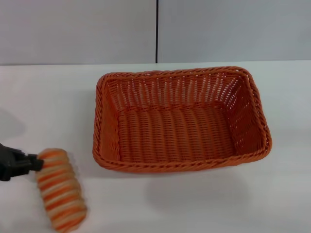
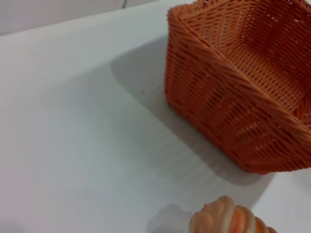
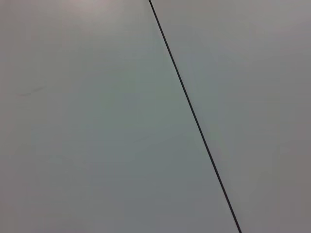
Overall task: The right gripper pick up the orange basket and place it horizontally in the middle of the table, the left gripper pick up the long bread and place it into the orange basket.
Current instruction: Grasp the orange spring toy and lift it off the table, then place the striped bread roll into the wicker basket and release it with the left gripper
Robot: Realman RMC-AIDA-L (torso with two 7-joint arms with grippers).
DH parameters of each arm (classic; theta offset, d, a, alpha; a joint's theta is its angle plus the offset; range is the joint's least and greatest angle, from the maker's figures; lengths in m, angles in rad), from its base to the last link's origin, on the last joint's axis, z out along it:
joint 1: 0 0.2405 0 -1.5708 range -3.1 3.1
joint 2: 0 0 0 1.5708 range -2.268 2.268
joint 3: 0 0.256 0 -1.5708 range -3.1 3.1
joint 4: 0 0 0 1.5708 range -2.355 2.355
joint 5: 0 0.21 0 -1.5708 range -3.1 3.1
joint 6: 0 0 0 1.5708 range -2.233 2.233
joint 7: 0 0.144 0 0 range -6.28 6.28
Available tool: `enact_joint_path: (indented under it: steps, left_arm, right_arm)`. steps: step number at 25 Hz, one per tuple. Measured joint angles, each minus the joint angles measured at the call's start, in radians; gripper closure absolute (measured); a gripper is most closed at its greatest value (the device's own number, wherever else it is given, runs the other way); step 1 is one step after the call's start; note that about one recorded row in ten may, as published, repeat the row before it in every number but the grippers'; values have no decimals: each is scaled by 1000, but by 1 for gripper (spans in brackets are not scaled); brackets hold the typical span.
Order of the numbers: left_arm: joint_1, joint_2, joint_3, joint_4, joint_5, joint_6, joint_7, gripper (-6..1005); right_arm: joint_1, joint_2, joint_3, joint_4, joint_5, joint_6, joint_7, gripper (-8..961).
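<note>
Head view: the orange basket (image 1: 182,121) sits on the table (image 1: 48,97) with its long side running left to right, roughly central, empty. The long bread (image 1: 60,189) is at the near left, well apart from the basket and forward of its near-left corner; its long axis runs from the upper end by the tool down toward the camera, slanting slightly right. The left gripper (image 1: 19,162) touches the bread's upper end; its fingers are clamped on the loaf, but it cannot be told whether the loaf is lifted off the table. The right gripper is not visible here. Left wrist view: one end of the bread (image 2: 228,218) shows at the frame edge, with the basket's corner (image 2: 233,97) beyond it across bare table. The basket lies to the right of and beyond the tool, so the coming carry is judged to run that way, by the left arm, the nearer one. Right wrist view: only a grey wall (image 3: 97,121) with a dark seam (image 3: 194,116); the right arm appears parked, aimed away from the work.
</note>
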Motion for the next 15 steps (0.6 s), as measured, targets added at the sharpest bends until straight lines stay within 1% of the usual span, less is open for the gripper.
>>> enact_joint_path:
  steps: [1,2,3,4,8,9,11,14,15]
  left_arm:
    - [2,6,-10,20,0,6,-7,832]
    - [2,6,-10,20,0,6,-7,835]
    - [1,10,-45,47,-1,12,-16,838]
    - [1,10,-45,47,-1,12,-16,841]
    - [-15,17,-124,107,-5,69,-20,853]
    - [-15,17,-124,107,-5,69,-20,856]
    - [-42,32,-178,147,-25,140,-36,862]
    - [-45,36,-182,149,-33,147,-42,871]
    - [-52,50,-186,156,-75,163,-66,874]
  right_arm:
    - [1,0,3,0,0,0,1,408]
    - [1,0,3,0,0,0,1,408]
    - [2,-1,5,0,0,0,3,408]
    - [2,-1,5,0,0,0,3,408]
    - [5,-1,6,0,0,1,5,408]
    - [5,-1,6,0,0,1,5,408]
    - [10,-1,6,0,0,1,5,408]
    - [12,-1,6,0,0,2,5,407]
    - [13,-1,6,0,0,3,5,407]
